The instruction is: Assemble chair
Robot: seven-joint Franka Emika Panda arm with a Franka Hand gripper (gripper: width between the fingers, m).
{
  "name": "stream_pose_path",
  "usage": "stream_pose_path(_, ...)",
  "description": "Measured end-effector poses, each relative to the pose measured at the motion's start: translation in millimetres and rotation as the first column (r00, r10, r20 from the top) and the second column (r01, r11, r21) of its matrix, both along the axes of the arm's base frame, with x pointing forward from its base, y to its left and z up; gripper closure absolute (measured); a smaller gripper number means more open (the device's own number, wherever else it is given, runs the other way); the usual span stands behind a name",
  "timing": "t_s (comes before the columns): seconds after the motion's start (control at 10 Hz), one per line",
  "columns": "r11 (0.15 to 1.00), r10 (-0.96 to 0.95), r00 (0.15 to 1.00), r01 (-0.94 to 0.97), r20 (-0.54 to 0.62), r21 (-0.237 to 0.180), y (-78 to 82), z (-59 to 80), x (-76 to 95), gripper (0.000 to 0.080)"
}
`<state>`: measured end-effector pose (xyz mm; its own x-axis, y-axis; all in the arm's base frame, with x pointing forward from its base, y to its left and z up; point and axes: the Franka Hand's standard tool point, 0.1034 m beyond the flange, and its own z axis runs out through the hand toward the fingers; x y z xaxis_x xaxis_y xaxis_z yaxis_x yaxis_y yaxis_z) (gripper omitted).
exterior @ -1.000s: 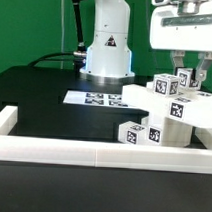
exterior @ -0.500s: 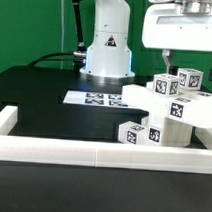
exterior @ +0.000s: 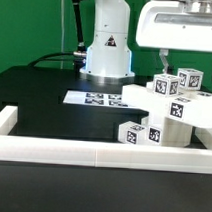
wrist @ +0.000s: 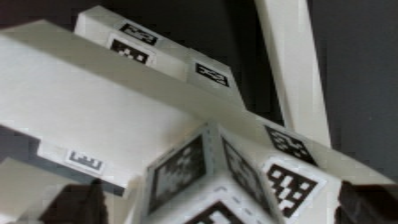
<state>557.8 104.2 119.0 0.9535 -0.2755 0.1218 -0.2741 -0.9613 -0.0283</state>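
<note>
The chair is a cluster of white tagged blocks, a slab and bars, at the exterior view's right. A tagged post stands up at its top. My gripper hangs just above this post with the jaws spread and holds nothing. One dark finger shows beside the post. In the wrist view the post's tagged top fills the space between the dark fingertips, with a gap on each side. A tagged white bar of the chair runs behind it.
The marker board lies flat on the black table before the robot base. A long low white border rail runs along the table's front and up the exterior view's left side.
My gripper has turned nearly in place, and its fingers have spread away from the post. The chair parts have not moved.
</note>
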Motion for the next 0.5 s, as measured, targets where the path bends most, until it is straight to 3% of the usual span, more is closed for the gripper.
stream_pose_path(0.3, 0.977, 0.209, 0.978, -0.209, -0.006, -0.031, -3.6, -0.2, 0.4, 0.0151)
stream_pose_path(0.5, 0.975, 0.218, 0.976, -0.218, -0.007, -0.034, -4.9, -0.2, 0.6, 0.0183)
